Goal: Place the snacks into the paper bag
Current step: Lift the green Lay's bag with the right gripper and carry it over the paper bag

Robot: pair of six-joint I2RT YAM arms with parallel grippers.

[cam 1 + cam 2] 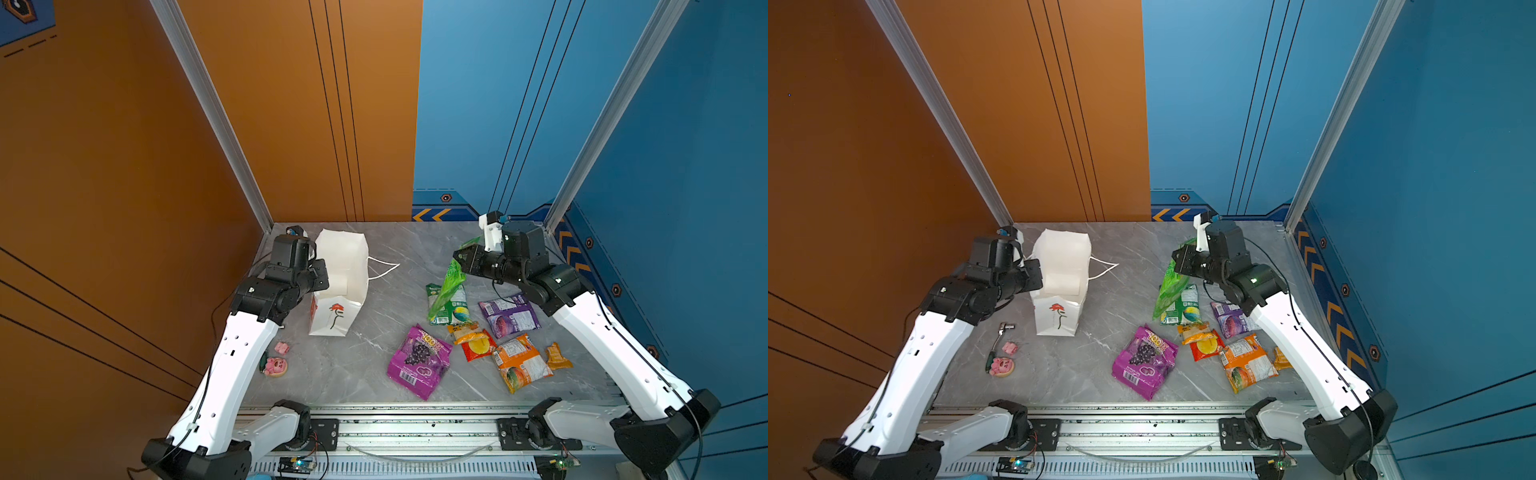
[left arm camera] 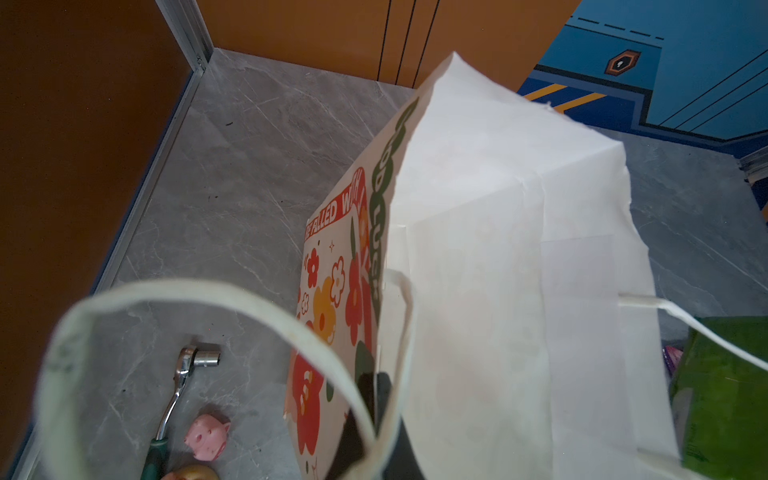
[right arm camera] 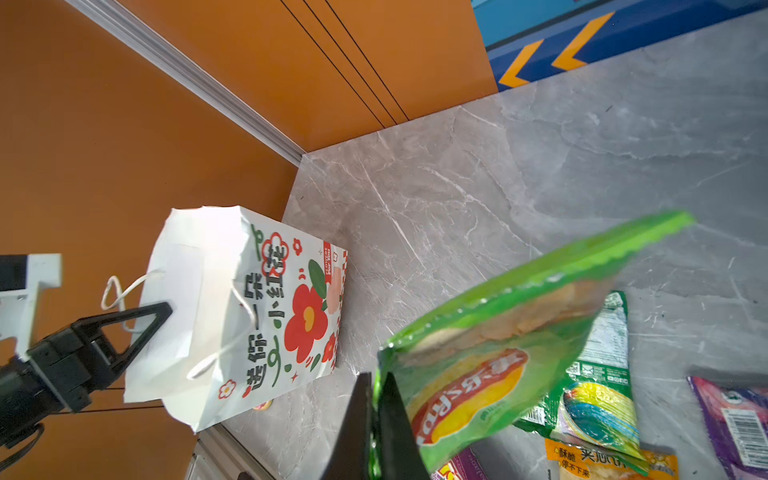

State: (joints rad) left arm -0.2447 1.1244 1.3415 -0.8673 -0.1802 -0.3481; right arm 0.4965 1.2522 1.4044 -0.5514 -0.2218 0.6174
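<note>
As the left hand (image 1: 323, 275) grips the rim of the paper bag (image 1: 334, 320), left of centre, seemingly bracing it open, the right hand (image 1: 460, 259) clamps the green packet (image 1: 446, 291) aloft over the other snacks (image 1: 521, 361), right of centre.

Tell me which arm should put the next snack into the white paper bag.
Right. The right jaws pinch the green crinkly foil packet, while the left jaws are clamped on the rim of the tall white paper bag, busy steadying it.
</note>
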